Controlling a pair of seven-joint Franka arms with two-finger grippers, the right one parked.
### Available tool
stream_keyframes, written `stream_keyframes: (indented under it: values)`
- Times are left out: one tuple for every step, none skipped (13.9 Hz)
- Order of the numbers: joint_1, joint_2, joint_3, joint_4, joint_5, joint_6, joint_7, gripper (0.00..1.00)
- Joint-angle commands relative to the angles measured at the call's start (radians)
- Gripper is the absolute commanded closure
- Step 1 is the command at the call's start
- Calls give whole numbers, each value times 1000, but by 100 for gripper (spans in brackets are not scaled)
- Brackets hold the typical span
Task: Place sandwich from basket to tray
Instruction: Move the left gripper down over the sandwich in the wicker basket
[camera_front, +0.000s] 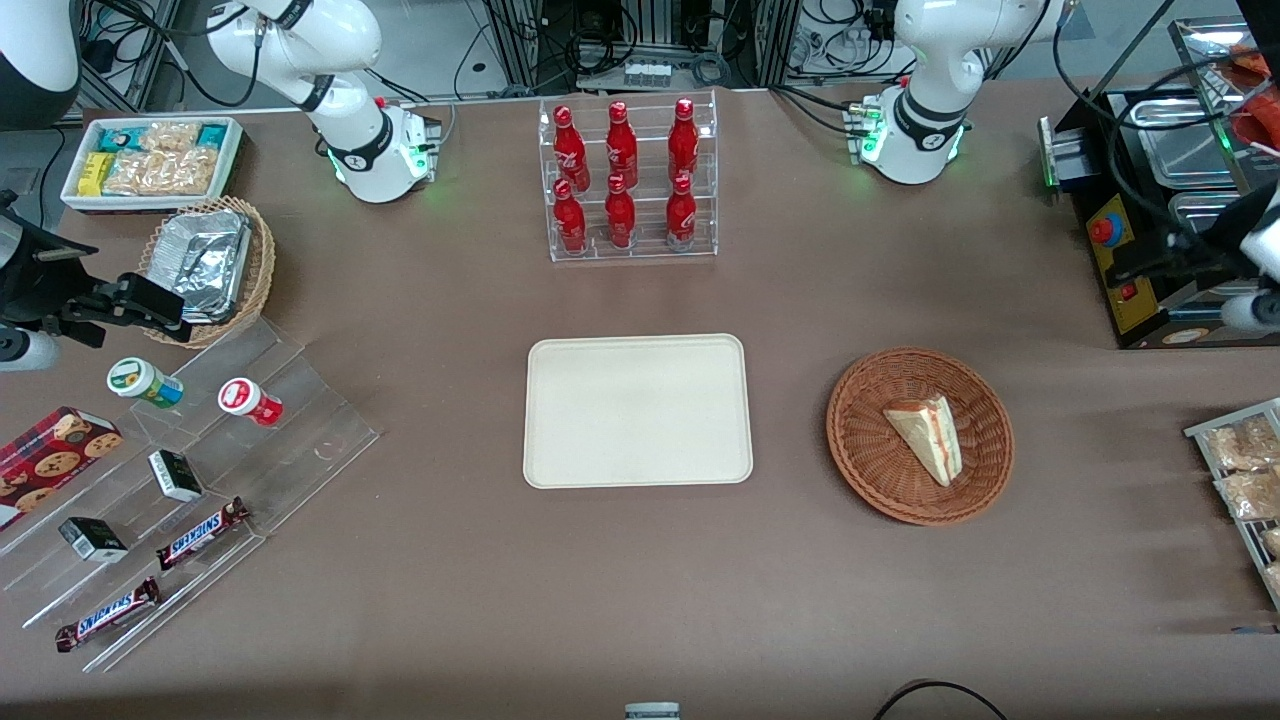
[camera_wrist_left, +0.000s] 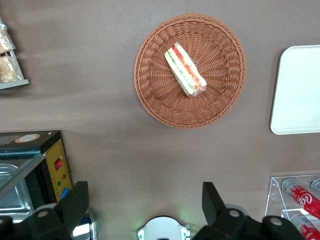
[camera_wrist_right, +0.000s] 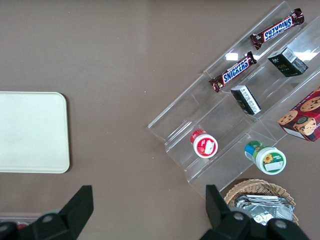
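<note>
Stretching under everything is the brown table (camera_front: 450, 300), and the left arm's gripper (camera_wrist_left: 145, 200) is hanging well above it with its two fingers (camera_wrist_left: 75, 202) spread wide and holding nothing. Lying flat below the gripper and off toward the parked arm's end is the tray (camera_front: 637, 410), a cream-white rectangle with nothing resting on it. Sitting nearly straight beneath the gripper, a little nearer the front camera than it, is the basket (camera_wrist_left: 150, 95), round, reddish-brown and woven, well apart from the tray. Standing on the table toward the tray's end of the gripper's view is a clear rack of red bottles (camera_front: 630, 180), farther from the front camera than the tray. Resting inside the basket is the sandwich (camera_wrist_left: 185, 69), a pale wedge lying on its side, its red, orange and green layers showing along one long edge in the left wrist view. It is touching only the basket's weave, far below the open fingers, with its narrow tip pointing toward the front camera.
</note>
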Motion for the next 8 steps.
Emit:
stream_keyframes:
  values:
    - [-11,66,8,-35,8,88,-92,0]
    - [-11,68,5,-97,25,172,-149,0]
    - [-25,68,0,-156,25,254,-210,0]
    - [-51,74,2,-211,28,329,-281,0]
    - [-56,77,0,-259,28,395,-365,0]
    - [-62,81,0,-309,28,452,-426,0]
    - [-86,82,2,-358,28,518,-491,0]
    - [-95,86,2,-395,28,575,-560,0]
